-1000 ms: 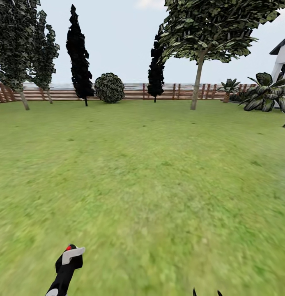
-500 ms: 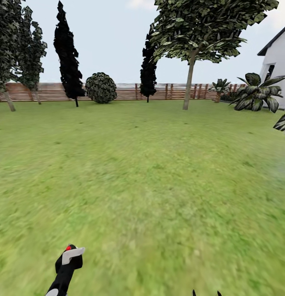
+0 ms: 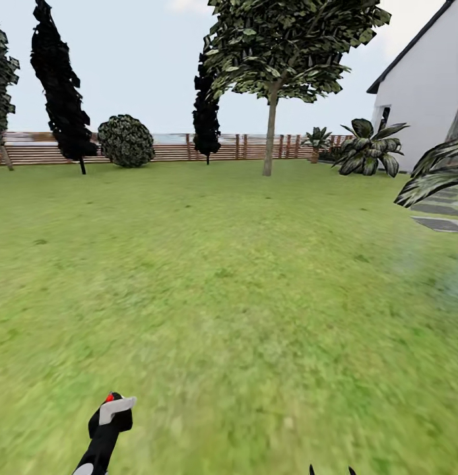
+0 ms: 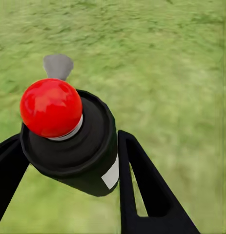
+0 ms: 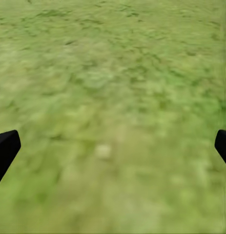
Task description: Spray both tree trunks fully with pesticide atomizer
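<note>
We are seeing the left gripper point(image 4: 69, 161) clamping the pesticide atomizer point(image 4: 76, 141): its two black fingers point(image 4: 142, 190) are pressing on either side of the black body, just below the red round cap point(image 4: 51, 107), with a grey nozzle point(image 4: 57, 66) projecting past the cap over the grass. In the head view the atomizer point(image 3: 110, 419) is standing at the lower left, grey lever on top, held low above the lawn point(image 3: 229, 297).

We are seeing the right gripper point(image 5: 113, 146) spread wide with nothing in it; its two dark fingertips point(image 5: 5, 148) are sitting at opposite edges of the wrist view with bare grass between them. In the head view its tips point(image 3: 331, 470) are just poking up at the bottom edge.

Further out, one tree point(image 3: 288, 46) with a slim tan-grey trunk point(image 3: 270, 135) is standing near the slatted wooden fence point(image 3: 169, 148), well apart from the robot. Dark cypress-like trees point(image 3: 57, 86), a round bush point(image 3: 125, 140), broad-leaved plants point(image 3: 367, 155) and a white house point(image 3: 424, 92) are lining the far side.
</note>
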Controlling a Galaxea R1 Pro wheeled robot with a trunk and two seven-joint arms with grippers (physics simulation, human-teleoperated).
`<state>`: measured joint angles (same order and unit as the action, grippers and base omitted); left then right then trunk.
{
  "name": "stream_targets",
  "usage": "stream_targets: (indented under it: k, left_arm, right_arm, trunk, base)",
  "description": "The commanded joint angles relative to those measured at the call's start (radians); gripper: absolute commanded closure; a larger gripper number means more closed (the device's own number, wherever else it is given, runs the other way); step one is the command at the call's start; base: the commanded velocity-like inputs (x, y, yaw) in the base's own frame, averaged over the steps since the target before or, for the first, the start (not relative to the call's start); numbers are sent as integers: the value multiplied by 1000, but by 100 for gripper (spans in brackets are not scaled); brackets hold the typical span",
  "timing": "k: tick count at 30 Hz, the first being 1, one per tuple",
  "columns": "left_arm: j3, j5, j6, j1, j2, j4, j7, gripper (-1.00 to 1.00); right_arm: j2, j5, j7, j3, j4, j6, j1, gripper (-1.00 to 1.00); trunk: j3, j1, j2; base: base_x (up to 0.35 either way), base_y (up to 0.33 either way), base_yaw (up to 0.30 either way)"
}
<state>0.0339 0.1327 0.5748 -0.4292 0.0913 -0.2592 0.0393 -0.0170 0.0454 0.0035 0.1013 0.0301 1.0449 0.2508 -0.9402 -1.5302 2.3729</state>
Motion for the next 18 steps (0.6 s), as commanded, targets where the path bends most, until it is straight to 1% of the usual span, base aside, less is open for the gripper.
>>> stream_targets:
  k: [1,8,15,18]
  left_arm:
    - [0,4,3,0,0,0,0,100]
    - [0,4,3,0,1,0,-1,100]
    - [0,4,4,0,1,2,-1,100]
    - [0,4,3,0,1,3,0,100]
  right_arm:
    - [0,5,1,6,-1,2,1,-100]
    - [0,5,1,6,-1,2,1,-100]
    - [0,5,1,6,-1,2,1,-100]
    - [0,5,0,6,-1,2,1,-100]
  trunk:
    - [-1,0,0]
    - [-1,0,0]
    - [-8,0,0]
    - [-12,0,0]
  base:
    - [330,-57,-268]
    - [337,-11,-268]
    - [338,0,-233]
    - [130,0,-200]
